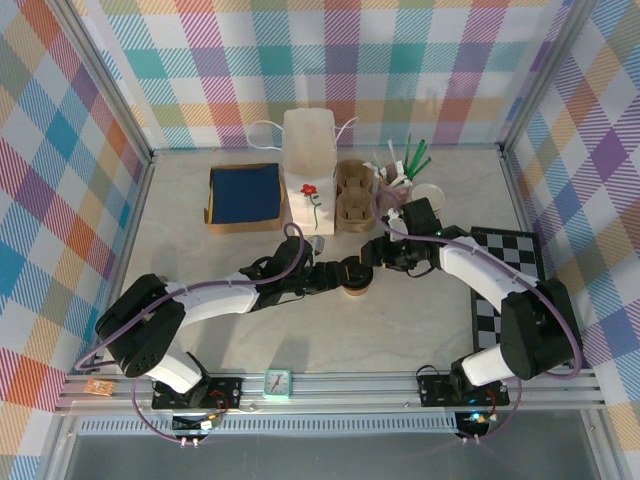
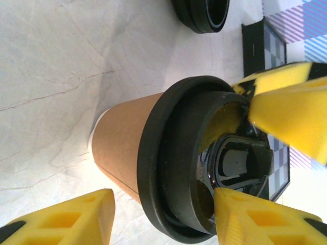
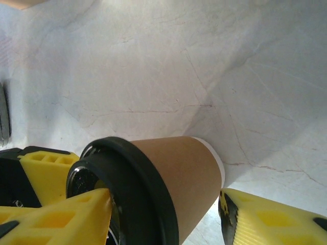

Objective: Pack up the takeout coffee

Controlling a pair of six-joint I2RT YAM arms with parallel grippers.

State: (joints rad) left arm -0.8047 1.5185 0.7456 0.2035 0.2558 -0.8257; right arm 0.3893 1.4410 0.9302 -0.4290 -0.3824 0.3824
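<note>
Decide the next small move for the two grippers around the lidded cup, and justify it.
Probably close the left gripper on the takeout coffee to lift it, while the right gripper backs off. The black lid looks seated, both grippers have fingertips at the upright cup's lid, and the white paper bag stands behind.

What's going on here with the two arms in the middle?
Both arms meet at the takeout coffee, an upright lidded brown cup. The left end effector and right end effector each have fingertips at its lid; the right's jaws stand open, the left's grip is unclear. The white paper bag stands at the back.
</note>
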